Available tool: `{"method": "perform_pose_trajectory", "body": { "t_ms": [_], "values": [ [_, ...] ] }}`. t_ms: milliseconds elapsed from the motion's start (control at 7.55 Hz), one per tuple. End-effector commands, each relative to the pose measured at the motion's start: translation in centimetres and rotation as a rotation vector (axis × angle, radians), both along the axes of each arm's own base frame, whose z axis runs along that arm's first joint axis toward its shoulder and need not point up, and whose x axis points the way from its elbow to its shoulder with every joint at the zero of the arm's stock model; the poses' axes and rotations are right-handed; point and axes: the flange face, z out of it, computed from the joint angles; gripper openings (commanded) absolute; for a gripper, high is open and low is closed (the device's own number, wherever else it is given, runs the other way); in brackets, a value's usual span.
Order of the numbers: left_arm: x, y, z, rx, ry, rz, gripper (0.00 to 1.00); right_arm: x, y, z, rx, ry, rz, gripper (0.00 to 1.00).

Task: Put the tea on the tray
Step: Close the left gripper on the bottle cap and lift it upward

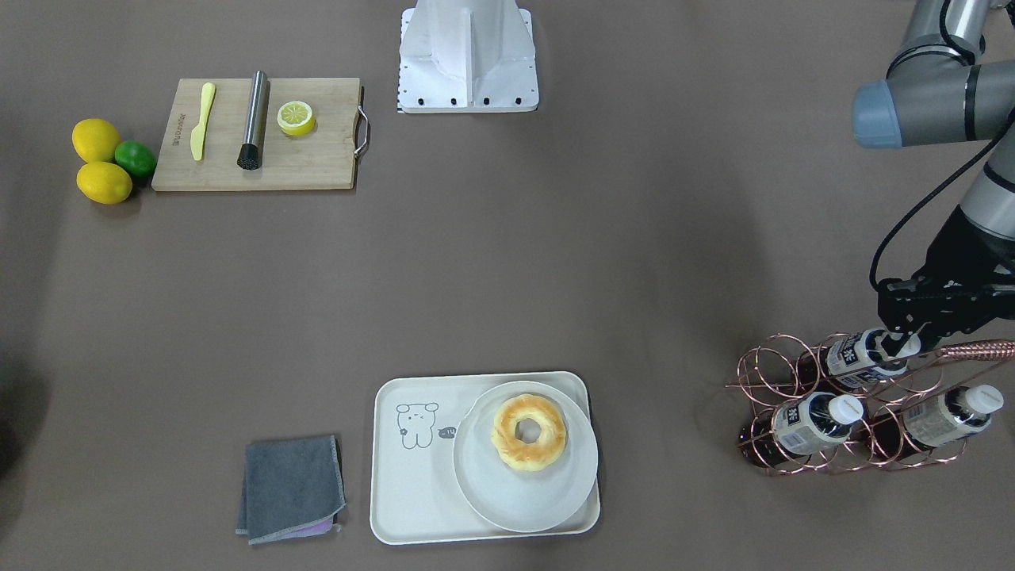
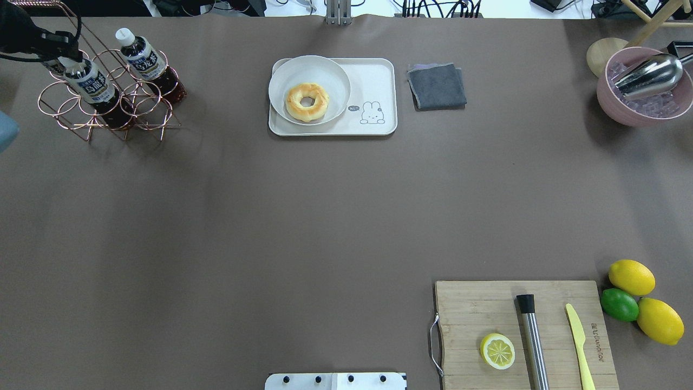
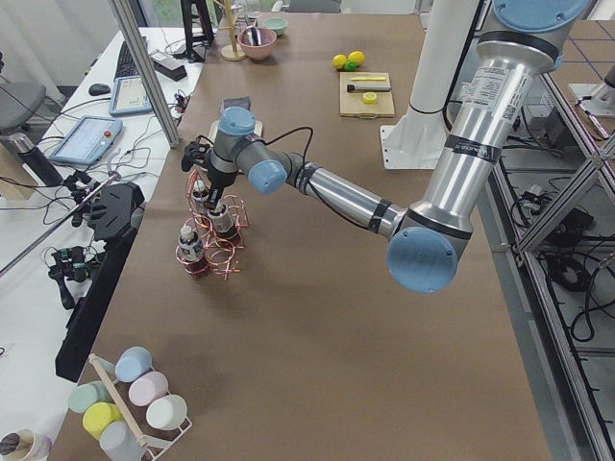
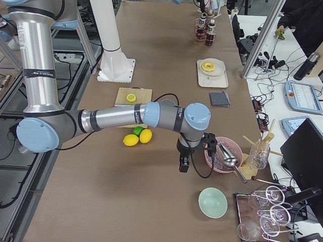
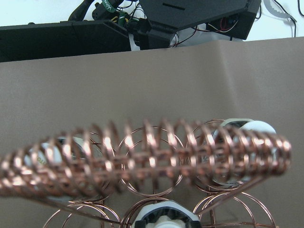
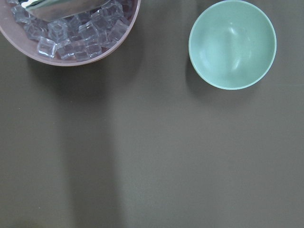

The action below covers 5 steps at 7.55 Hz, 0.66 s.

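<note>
Gripping stage, I judge: the tea (image 1: 855, 361), top bottle standing in the copper wire rack (image 1: 773, 373), sits well apart from the tray (image 1: 404, 507). My left gripper (image 1: 900, 342) straddles its white cap (image 1: 906, 347); pinching or not, I can't tell. Next: draw it out. As for the right gripper (image 4: 183, 166), it's wide open. Label characters unreadable.

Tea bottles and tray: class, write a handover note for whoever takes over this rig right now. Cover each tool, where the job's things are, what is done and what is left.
Left tool: at the cap of the top tea bottle in the copper rack; grip unclear.
Right tool: hangs over bare table near the ice bowl; wide open.
Tray: holds a plate with a doughnut; bear end free.
Done: no tea on the tray yet.
Left: lift the bottle out and set it on the free end.
</note>
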Motion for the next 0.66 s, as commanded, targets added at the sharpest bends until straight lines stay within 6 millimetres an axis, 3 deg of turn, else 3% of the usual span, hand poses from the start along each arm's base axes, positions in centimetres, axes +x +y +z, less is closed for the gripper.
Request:
{"method": "perform_pose_trajectory", "body": {
  "t_ms": [0,265,530],
  "values": [
    [-3.8,-0.6,-1.9,-0.004,0.021,-0.038,0.00,0.1,0.3,0.3,-0.007,-0.003,0.002,1.00],
    [-6.3,0.7,-5.6,0.016,-0.014,-0.031,0.00,0.1,0.3,0.4,-0.011,-0.003,0.005,1.00],
    [-8.3,2.0,-7.9,0.022,-0.023,-0.046,0.00,0.0,0.4,0.6,-0.014,-0.005,0.005,1.00]
  ]
}}
